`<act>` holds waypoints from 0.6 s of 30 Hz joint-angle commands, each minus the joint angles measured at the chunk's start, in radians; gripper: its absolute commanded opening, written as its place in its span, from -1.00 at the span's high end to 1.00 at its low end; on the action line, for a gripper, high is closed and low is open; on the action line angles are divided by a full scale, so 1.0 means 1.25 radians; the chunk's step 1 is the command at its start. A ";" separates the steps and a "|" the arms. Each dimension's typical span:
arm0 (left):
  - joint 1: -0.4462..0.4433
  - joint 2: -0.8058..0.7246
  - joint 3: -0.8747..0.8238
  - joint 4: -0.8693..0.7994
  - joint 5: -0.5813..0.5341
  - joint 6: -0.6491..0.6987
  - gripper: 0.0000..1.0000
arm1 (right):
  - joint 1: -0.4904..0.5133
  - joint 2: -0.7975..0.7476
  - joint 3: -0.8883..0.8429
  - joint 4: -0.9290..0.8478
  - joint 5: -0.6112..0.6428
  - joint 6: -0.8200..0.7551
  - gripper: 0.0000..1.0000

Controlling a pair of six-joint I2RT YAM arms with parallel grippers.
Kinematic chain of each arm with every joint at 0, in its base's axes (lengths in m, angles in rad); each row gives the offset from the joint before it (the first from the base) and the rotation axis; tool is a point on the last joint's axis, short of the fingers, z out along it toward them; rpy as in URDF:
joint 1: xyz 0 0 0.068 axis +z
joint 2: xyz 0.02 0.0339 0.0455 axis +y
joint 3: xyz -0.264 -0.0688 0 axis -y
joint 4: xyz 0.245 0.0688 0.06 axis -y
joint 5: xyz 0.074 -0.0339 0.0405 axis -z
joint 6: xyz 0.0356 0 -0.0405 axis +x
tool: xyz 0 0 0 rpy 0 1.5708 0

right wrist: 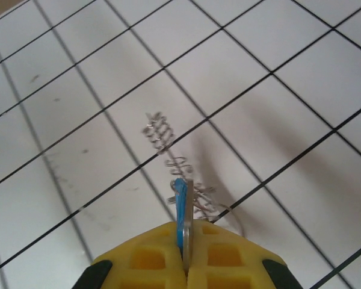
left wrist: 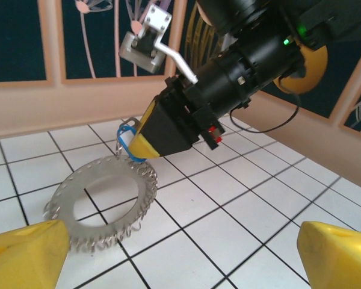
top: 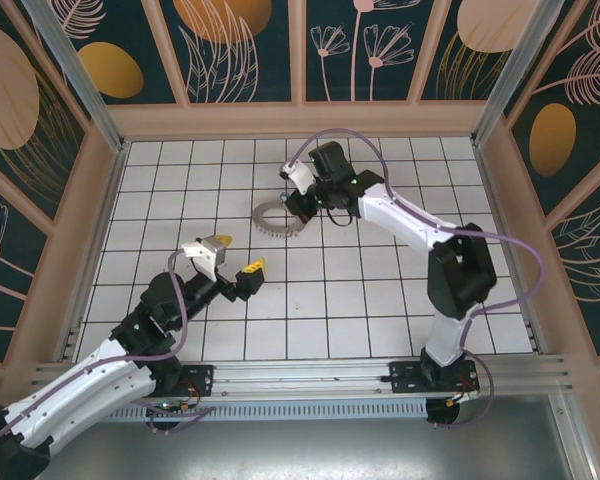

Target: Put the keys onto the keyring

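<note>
left hand (top: 238,254): fingers spread wide with nothing between them. It is held off the table (top: 380,300), and its yellow fingertips (left wrist: 25,253) sit in both lower corners of its own wrist view.
right hand (top: 299,207): pinched shut on the key, tips pointing down at the table, well ahead of the left hand.
key (left wrist: 125,142): the blue head pokes out of the right hand's tips on the side facing the left hand. In the right wrist view it is a blue strip clamped between the two yellow fingers (right wrist: 138,259).
grey strip (right wrist: 188,208): pressed against the blue strip in the same pinch. It is probably the keyring's rim seen edge-on, but the view is too tight to be sure.
keyring (left wrist: 108,170): a flat grey ring with a big centre hole, held up off the table straight ahead of the left hand between its two tips. Its far rim meets the right hand's tips and its near rim faces the left hand, apart from it.
wire loops (right wrist: 159,132): small silvery coils fringing the keyring's rim. In the right wrist view they run in a line away from the right hand's tips.
table: white tiles with a dark grid.
</note>
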 commanded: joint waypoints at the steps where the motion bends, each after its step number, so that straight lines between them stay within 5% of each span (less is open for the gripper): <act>1: 0.000 -0.022 0.001 -0.027 -0.056 -0.012 -0.94 | -0.022 0.044 0.068 -0.002 -0.033 0.001 1.00; 7: -0.001 -0.053 -0.002 -0.042 -0.071 -0.014 -0.96 | -0.037 0.043 -0.013 0.051 -0.035 0.055 1.00; 18: -0.001 0.011 0.012 -0.008 -0.076 0.024 -0.97 | -0.030 -0.140 -0.474 0.300 -0.132 0.255 1.00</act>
